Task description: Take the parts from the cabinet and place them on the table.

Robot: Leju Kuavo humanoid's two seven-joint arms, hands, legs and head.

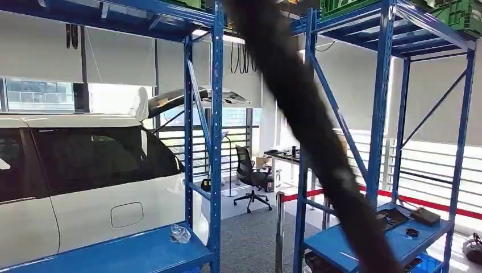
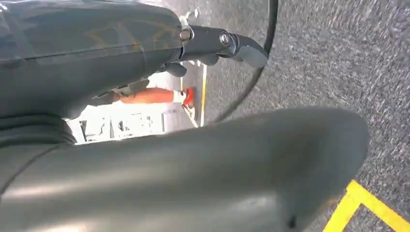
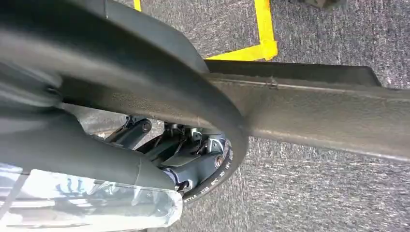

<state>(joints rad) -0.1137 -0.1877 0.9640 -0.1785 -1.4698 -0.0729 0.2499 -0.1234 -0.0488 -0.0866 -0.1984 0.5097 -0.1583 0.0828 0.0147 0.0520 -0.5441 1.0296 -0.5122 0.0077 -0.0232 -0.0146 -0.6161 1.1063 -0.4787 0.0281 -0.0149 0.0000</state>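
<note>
R hand (image 3: 183, 164) gripped 1 black belt (image 3: 220, 121); L hand (image 2: 217, 46) fingers apart, held nothing. 2 blue racks (image 1: 216, 142), carpeted aisle (image 1: 250, 239) open between.

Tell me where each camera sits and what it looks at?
Head view: high on the body, facing forward at blue racks and a white car.
Left wrist view: behind the left hand, looking down at grey carpet.
Right wrist view: behind the right hand, fingers holding a black belt.
Both wrist views share carpet and yellow tape.
</note>
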